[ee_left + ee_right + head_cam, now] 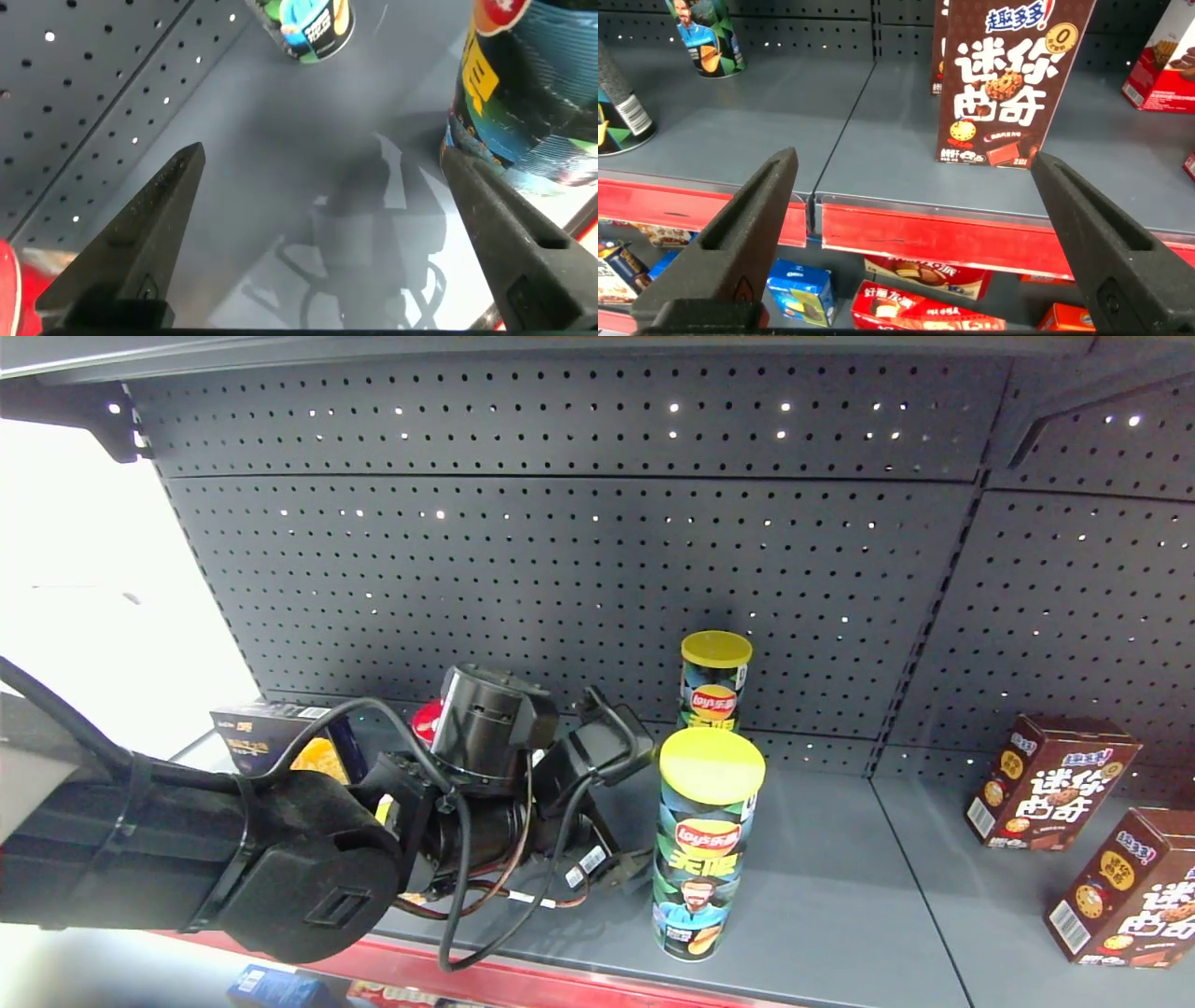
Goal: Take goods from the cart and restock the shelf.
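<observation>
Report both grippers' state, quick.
Left gripper: open, holding nothing, beside the front chip can.
Right gripper: open, holding nothing.

l pincer point(322, 245) spread wide, r pincer point(915, 245) spread wide

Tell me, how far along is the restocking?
Done: two yellow-lidded cardboard crisp tubes stand upright on the grey metal shelf, brown biscuit boxes to their right. In hand: nothing; both arms' jaws are open and empty, the left beside the front tube. Left: bare shelf space to fill.
</observation>
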Robot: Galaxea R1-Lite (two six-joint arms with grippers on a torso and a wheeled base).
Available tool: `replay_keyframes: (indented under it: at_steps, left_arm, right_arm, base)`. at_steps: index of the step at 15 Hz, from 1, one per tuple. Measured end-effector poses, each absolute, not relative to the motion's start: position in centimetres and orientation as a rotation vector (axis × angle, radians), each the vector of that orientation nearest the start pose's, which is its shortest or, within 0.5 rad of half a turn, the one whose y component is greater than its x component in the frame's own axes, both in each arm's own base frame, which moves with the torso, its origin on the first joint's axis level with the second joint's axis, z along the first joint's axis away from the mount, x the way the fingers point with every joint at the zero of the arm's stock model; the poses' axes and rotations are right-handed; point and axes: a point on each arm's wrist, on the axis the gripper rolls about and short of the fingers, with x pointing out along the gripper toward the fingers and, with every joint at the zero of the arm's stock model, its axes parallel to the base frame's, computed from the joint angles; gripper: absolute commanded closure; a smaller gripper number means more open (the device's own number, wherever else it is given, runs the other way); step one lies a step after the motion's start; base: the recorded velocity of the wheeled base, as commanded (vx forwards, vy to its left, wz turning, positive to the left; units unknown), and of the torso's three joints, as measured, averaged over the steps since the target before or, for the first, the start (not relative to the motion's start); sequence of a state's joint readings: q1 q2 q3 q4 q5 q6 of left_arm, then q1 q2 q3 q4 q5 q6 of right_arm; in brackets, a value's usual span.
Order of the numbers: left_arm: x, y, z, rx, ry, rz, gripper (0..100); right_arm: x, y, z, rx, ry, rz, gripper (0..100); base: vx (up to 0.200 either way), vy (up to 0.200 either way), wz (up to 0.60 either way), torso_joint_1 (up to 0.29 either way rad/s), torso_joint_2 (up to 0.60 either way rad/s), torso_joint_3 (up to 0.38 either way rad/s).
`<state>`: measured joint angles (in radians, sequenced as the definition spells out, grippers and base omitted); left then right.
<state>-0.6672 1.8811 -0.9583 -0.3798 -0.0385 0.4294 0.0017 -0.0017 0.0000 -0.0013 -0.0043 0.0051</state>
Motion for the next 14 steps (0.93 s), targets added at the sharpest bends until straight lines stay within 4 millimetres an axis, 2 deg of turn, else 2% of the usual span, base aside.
replay_keyframes:
  at_steps: [7,14]
  left_arm:
    - [27.0,-20.4,12.6,0.581,0.425,-0.779,0]
    - [26.6,-21.1,13.0,0.582,0.404,-0.796,0]
  right_arm:
    - [-2.3,0.0,7.6,0.005,-0.003,-0.004,0]
    - [-2.3,0.0,7.6,0.005,-0.003,-0.003,0]
  base:
    - [0.000,0.000,0.00,0.000,0.00,0.000]
    - [0.000,0.000,0.00,0.000,0.00,0.000]
